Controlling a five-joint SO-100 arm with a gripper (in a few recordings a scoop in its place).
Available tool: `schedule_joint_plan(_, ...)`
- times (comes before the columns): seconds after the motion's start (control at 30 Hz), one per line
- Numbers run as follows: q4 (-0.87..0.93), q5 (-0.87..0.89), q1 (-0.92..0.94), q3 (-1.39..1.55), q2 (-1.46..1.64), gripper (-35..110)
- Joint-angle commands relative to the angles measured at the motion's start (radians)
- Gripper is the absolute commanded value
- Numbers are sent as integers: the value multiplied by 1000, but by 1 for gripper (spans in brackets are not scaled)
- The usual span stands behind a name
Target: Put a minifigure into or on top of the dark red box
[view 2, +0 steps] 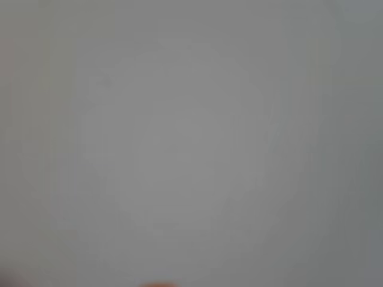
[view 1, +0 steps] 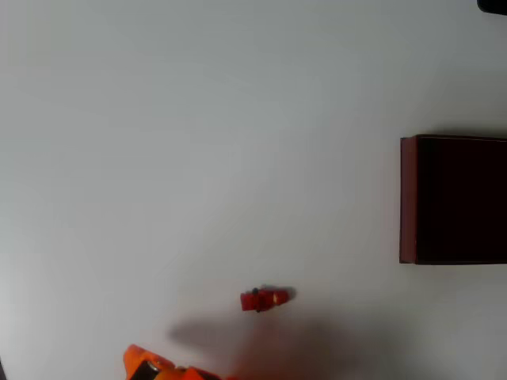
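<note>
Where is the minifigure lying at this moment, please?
In the overhead view the minifigure lies on the white table, low and near the middle, apart from the dark red box at the right edge and just up-right of the orange gripper.

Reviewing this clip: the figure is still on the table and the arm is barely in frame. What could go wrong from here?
1. The minifigure is tiny and lies on its side on the white table; the jaws could nudge it away rather than grip it.
2. The dark red box is cut off by the overhead view's right edge, so a drop there may be hard to verify.
3. The wrist view is a blurred grey, giving little help for aiming.
</note>
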Motion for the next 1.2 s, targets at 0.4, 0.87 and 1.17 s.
schedule_joint_plan(0.4, 21, -5, -14, 6, 12, 0)
schedule_joint_plan(0.87, 21, 34, 2, 6, 12, 0)
schedule_joint_plan(1.17, 21, 169, 12, -8, 8, 0)
